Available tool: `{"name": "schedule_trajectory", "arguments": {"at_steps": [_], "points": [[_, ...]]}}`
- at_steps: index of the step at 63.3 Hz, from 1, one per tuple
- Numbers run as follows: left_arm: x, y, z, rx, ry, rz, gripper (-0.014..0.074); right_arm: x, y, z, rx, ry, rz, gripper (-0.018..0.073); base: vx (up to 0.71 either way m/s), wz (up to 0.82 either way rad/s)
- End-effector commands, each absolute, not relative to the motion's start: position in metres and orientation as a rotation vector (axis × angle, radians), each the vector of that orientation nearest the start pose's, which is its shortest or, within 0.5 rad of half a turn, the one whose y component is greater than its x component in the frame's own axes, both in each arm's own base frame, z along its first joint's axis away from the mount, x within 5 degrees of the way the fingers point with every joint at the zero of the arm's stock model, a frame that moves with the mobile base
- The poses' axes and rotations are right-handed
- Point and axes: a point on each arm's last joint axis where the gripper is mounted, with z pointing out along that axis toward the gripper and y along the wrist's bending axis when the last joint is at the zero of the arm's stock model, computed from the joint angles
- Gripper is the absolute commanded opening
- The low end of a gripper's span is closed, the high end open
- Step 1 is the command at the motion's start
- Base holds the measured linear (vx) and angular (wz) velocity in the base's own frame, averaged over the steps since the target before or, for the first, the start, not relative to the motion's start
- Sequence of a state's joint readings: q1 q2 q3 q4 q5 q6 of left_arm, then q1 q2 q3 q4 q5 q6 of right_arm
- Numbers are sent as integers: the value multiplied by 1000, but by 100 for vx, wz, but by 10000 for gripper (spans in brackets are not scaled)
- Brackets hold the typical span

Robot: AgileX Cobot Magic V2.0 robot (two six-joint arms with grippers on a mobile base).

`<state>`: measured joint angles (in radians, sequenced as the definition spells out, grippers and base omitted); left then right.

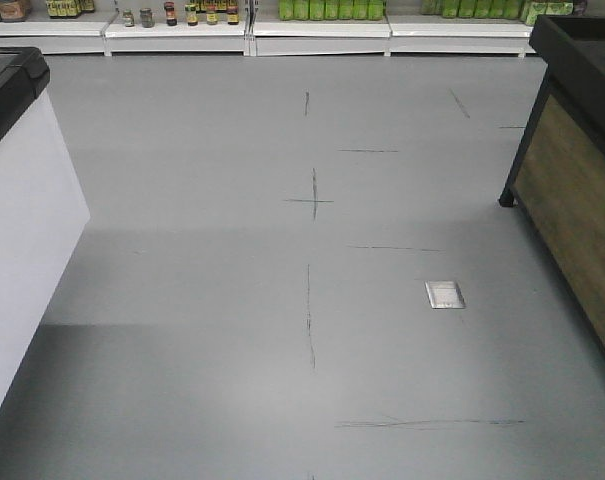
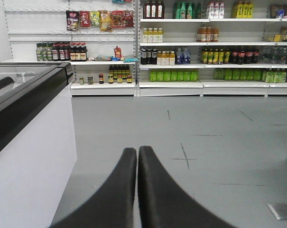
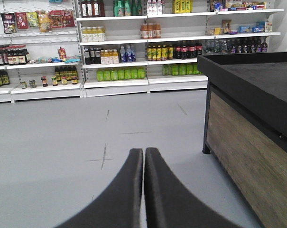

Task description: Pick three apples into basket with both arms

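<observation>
The left gripper (image 2: 137, 151) and right gripper (image 3: 143, 151) were both closed, fingers together on nothing, pointing across the grey floor (image 1: 232, 330) toward the far shelves (image 2: 200, 85). A white cabinet (image 1: 22, 240) stood at left, a wood-sided stand (image 3: 247, 142) at right. Where the apples and basket lay, or how they pointed, could not be told.

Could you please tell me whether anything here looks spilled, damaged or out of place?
Nothing is spilled or toppled. The grey floor only bears thin dark lines and a small metal plate. Shelved bottles stand in tidy rows.
</observation>
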<state>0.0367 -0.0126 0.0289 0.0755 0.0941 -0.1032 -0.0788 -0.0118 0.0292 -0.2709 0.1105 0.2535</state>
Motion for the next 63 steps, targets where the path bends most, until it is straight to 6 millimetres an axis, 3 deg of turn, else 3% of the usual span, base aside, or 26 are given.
{"name": "schedule_trajectory", "arguments": {"at_steps": [1,63], "points": [[54,2,212,-58,1476,-2,-6,56,-6,197,46,1538,-104,-5,0,0],[54,2,212,-58,1476,-2,-6,56,-6,197,46,1538,-104,-5,0,0]]}}
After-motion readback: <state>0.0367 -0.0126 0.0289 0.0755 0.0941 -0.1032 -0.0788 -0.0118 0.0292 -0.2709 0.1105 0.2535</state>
